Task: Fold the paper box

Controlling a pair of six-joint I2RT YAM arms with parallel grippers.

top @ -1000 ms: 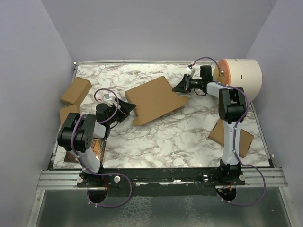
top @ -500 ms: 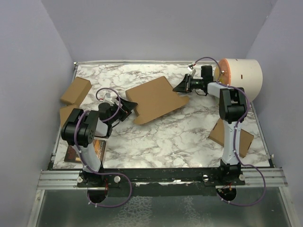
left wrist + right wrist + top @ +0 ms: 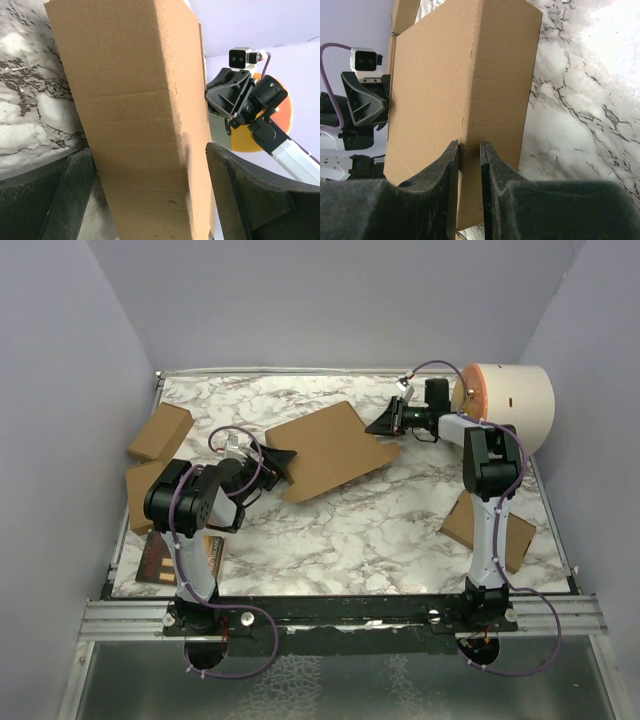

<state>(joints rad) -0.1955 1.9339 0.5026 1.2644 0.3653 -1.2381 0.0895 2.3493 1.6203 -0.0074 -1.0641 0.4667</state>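
Fingers of the right gripper are pinching the paper box's far-right edge, almost closed. Left gripper is gaping wide around its left corner. Box is lying mid-way across the table, with open marble running toward the near edge.

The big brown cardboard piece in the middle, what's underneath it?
Only the marble table shows around the paper box. Whatever lies directly beneath is covered by the cardboard, and no view shows whether it rests flat or is raised a little.
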